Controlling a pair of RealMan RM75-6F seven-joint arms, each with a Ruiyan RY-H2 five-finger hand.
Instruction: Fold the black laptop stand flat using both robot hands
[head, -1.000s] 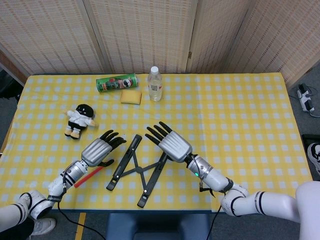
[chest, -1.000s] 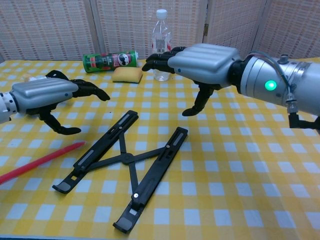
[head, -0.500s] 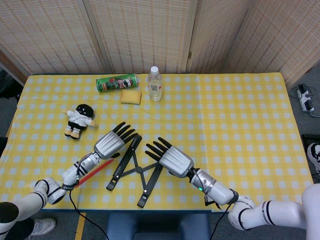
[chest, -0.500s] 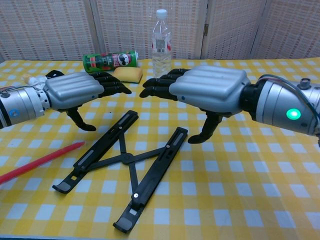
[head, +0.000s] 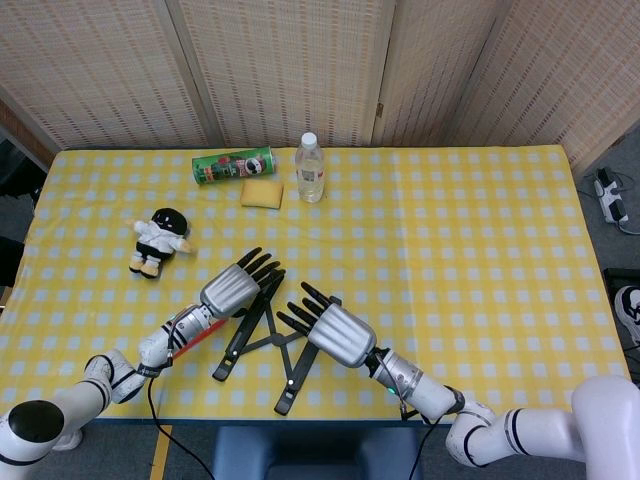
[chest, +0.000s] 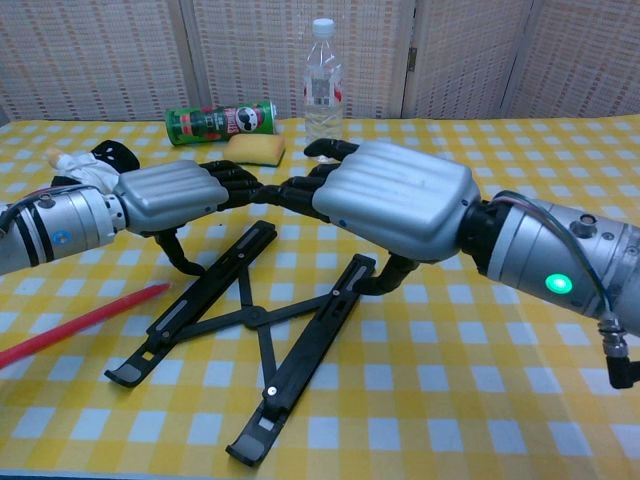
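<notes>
Near the worktop's (head: 480, 240) front edge, the left hand (head: 232, 290) and right hand (head: 335, 332) hover spread-fingered, holding nothing, over the opened black laptop stand (chest: 255, 330).

A desk (head: 480, 250) under a yellow-and-white checked cloth carries a black folding laptop stand (head: 268, 335), a red pen (head: 196, 340), a plush doll (head: 158, 240), a green chip can (head: 232, 165), a yellow sponge (head: 262, 193) and a clear plastic bottle (head: 310, 168).

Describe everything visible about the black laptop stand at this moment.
The black laptop stand lies low on the yellow checked tablecloth near the front edge: two long rails roughly parallel, joined by thin crossed struts, with small hooks at the near ends. It looks like matte metal or plastic. Both hands hover over its far ends; contact is unclear.
</notes>
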